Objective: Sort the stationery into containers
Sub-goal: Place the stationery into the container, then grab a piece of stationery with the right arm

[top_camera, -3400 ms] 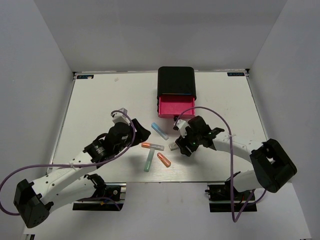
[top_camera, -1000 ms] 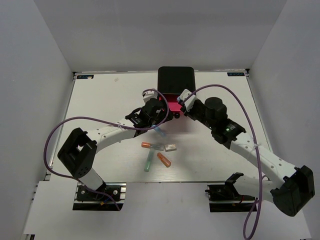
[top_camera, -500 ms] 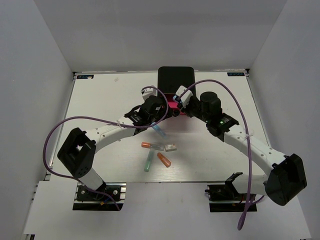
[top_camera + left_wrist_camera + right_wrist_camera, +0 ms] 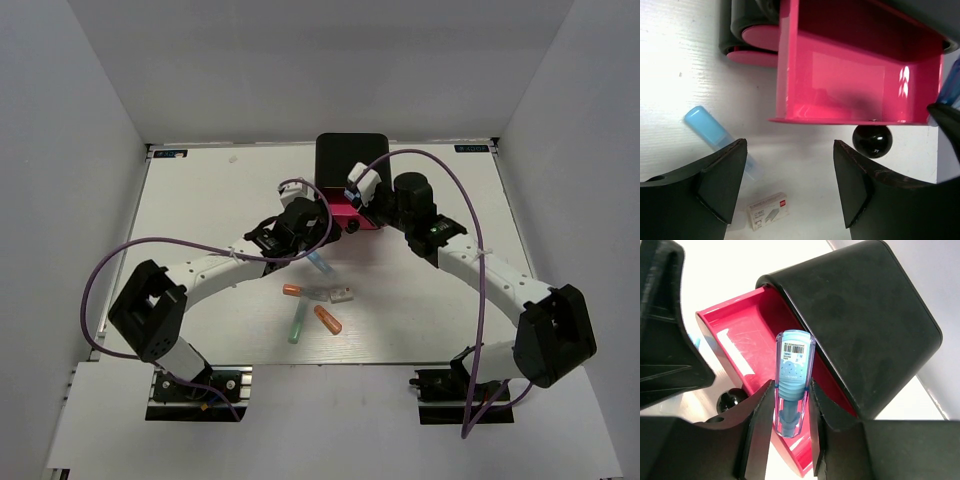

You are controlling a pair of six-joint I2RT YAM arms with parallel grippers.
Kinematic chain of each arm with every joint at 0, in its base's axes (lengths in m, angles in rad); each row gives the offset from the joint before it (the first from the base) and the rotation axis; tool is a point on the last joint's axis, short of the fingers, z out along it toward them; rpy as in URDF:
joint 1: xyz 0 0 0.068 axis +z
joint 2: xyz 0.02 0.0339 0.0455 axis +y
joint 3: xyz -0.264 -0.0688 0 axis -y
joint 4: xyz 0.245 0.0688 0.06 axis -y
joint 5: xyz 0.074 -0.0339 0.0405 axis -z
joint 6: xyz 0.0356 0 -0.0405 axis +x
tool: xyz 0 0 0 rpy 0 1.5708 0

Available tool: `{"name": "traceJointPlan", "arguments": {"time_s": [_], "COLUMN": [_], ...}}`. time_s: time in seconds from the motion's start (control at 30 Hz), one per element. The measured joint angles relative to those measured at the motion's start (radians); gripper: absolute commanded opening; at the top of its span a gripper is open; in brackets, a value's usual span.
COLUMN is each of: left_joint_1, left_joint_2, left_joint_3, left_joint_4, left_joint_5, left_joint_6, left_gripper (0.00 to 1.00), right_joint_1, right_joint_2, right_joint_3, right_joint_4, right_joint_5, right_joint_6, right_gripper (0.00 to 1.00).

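The black cabinet stands at the far middle with one pink drawer pulled out. My right gripper is shut on a light blue capped stick and holds it upright above the open drawer. My left gripper is open and empty just in front of the drawer's black knob. On the table lie a light blue stick, two orange sticks, a teal stick and a small white box of staples.
Both arms meet at the drawer front, my left gripper close beside my right gripper. Two shut pink drawer fronts show under the open one. Purple cables loop over both arms. Grey walls border the white table.
My right gripper has lifted the light blue stick from the table and moved it back over the open drawer. My left arm has swung from the front left to the drawer front.
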Motion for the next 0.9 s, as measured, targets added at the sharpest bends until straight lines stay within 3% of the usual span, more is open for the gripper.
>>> {"name": "traceJointPlan", "arguments": {"time_s": [0.2, 0.53, 0.63, 0.8, 0.9], "left_joint_1": [0.000, 0.000, -0.001, -0.003, -0.006], "left_joint_2": [-0.013, -0.018, -0.050, -0.146, -0.221], "left_joint_3": [-0.023, -0.027, -0.047, -0.099, -0.150], "left_joint_4": [-0.001, -0.001, -0.003, -0.014, -0.039], "left_joint_5": [0.001, 0.008, 0.008, 0.007, 0.006], "left_joint_6": [0.000, 0.000, 0.000, -0.004, -0.009], "left_gripper": [0.80, 0.78, 0.76, 0.75, 0.70], "right_joint_1": [-0.009, -0.021, -0.025, -0.027, -0.026], "right_joint_2": [0.004, 0.002, -0.023, -0.211, -0.321], "right_joint_3": [0.005, 0.014, 0.013, -0.086, -0.147], "right_joint_4": [-0.004, -0.007, -0.011, 0.004, -0.039], "right_joint_5": [-0.019, -0.037, -0.071, -0.223, -0.356], "right_joint_6": [0.002, 0.014, 0.018, -0.007, -0.054], "right_gripper": [0.49, 0.49, 0.42, 0.14, 0.18]}}
